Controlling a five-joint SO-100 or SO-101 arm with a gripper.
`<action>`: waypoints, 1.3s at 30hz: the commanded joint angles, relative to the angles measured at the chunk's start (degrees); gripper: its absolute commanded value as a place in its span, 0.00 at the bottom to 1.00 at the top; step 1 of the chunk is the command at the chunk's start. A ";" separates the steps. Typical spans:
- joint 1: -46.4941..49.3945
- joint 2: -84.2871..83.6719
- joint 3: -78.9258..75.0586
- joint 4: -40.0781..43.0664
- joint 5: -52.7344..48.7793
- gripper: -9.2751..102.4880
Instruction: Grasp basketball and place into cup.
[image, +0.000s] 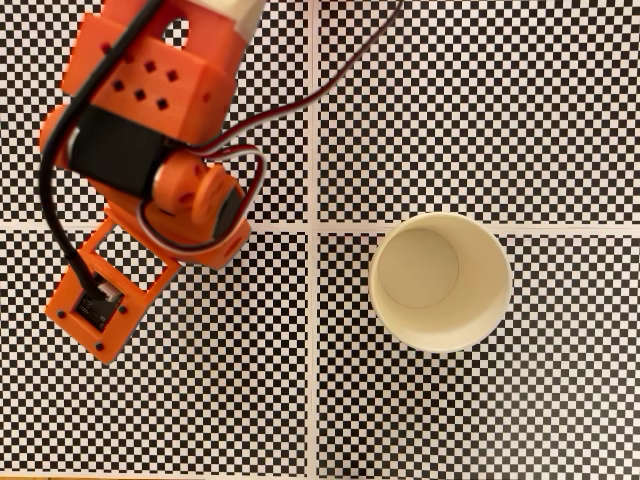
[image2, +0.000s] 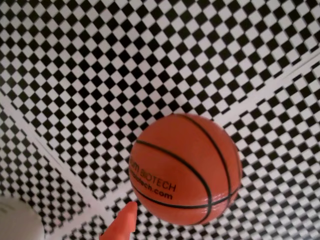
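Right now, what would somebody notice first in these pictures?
In the wrist view, the basketball is big and orange on the checkered mat. In the fixed view, the orange robot arm sits at upper left and the white cup, with nothing inside, at the right.

In the wrist view the basketball (image2: 186, 170) carries dark print, "BIOTECH" above what seems to read "biotech.com"; the leading letters are unclear.
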 joint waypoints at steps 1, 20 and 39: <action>-0.35 2.81 0.62 -3.69 0.70 0.54; 0.35 -4.04 0.09 -17.31 0.44 0.58; 0.62 -9.93 0.18 -24.70 2.02 0.56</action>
